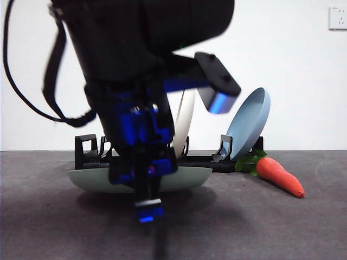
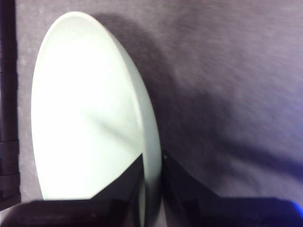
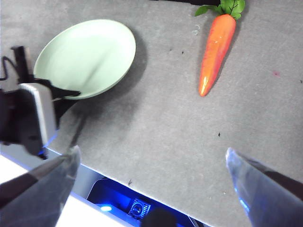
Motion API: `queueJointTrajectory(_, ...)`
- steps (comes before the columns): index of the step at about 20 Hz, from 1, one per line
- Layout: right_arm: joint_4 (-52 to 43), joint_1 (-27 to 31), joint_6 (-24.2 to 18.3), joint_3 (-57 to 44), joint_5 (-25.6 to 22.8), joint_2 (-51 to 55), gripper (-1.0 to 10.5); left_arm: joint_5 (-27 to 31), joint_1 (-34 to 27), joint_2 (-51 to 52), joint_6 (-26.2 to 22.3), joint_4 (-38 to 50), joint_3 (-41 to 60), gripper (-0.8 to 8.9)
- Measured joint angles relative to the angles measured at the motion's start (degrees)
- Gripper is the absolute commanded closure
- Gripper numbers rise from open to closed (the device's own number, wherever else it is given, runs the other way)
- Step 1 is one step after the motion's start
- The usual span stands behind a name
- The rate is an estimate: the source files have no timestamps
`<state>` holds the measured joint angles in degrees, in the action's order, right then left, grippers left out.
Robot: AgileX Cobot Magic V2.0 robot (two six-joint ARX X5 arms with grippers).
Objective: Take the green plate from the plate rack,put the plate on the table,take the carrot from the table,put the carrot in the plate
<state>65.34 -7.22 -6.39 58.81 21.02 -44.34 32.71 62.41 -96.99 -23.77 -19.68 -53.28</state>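
Observation:
The green plate (image 1: pixel 187 179) lies flat and low in front of the plate rack (image 1: pixel 87 149), at or just above the table (image 1: pixel 260 227); I cannot tell if it touches. My left gripper (image 2: pixel 152 182) is shut on its near rim, one jaw on each side of the plate (image 2: pixel 85 118); in the front view this gripper (image 1: pixel 145 181) comes down from above. My right gripper (image 3: pixel 151 165) is open and empty, high over the table, with the plate (image 3: pixel 87 56) and the carrot (image 3: pixel 215 49) below it. The carrot (image 1: pixel 279 176) lies on the table right of the rack.
A cream-white plate (image 1: pixel 185 116) and a blue plate (image 1: pixel 249 124) stand in the rack behind the arm. The left arm and its cable fill the upper middle of the front view. Bare table (image 3: pixel 165 123) lies between plate and carrot.

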Motion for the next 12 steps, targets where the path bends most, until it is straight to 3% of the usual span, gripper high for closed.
queueJointTrajectory(4,0.0,0.0,0.0,0.0,0.0,0.0,3.5,-0.8,0.0,-1.9,1.9,0.2,-0.5,7.97)
queueJointTrajectory(7,0.0,0.0,0.0,0.0,0.0,0.0,3.5,-6.3,-0.4,-1.9,4.6,-1.3,-0.8,5.57)
queueJointTrajectory(8,0.0,0.0,0.0,0.0,0.0,0.0,3.5,-6.7,-0.2,-2.0,5.4,-1.9,-0.6,5.22)
queueJointTrajectory(12,0.0,0.0,0.0,0.0,0.0,0.0,3.5,-5.8,-0.6,-1.3,6.3,-1.7,-0.9,5.22)
